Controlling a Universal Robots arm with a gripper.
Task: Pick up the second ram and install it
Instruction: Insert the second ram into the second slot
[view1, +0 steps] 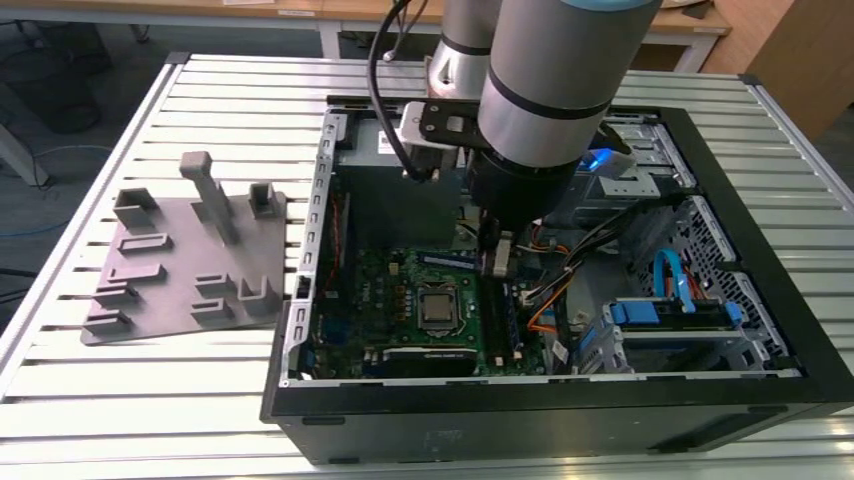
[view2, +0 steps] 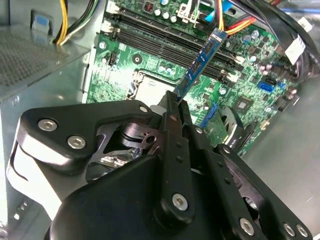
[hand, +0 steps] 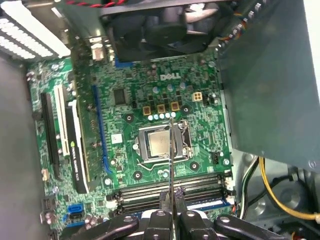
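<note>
The second ram (view2: 199, 61) is a thin blue-green board held on edge between my fingers, and in the first wrist view it shows as a narrow line (hand: 170, 155). My gripper (view2: 173, 102) is shut on its middle. In the exterior view my gripper (view1: 498, 262) hangs inside the open computer case (view1: 747, 395), just above the green motherboard (view1: 387, 300). The ram lies about level near the row of long black memory slots (view2: 165, 36) (hand: 145, 192), a little above them and apart from them.
A processor socket (hand: 160, 142) sits mid-board beside the slots. Coloured cables (view1: 561, 300) and a blue-cabled drive cage (view1: 674, 310) crowd the exterior view's right. A grey fixture tray (view1: 174, 265) with upright posts lies on the slatted table outside the case, at the exterior view's left.
</note>
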